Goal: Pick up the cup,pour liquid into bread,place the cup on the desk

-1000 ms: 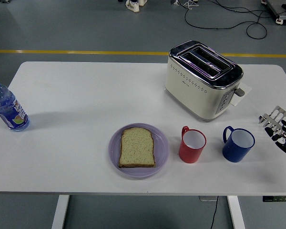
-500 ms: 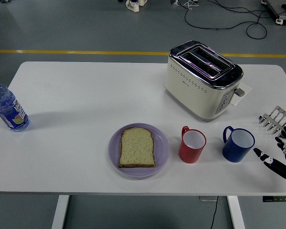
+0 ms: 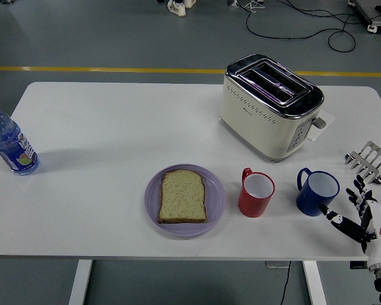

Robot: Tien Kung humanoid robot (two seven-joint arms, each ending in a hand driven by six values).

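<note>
Right hand [image 3: 360, 214], fingers spread and holding nothing, at the surface's [image 3: 101, 121] near right corner just beside the upright blue cup [image 3: 317, 192]; red cup [image 3: 256, 194] and bread [image 3: 183, 196] on purple plate [image 3: 153, 210] along near edge.

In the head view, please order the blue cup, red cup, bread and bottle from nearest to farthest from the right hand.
From the right hand:
1. Blue cup, just left of it.
2. Red cup, further left.
3. Bread, on the plate.
4. Bottle, at the far left edge.
</note>
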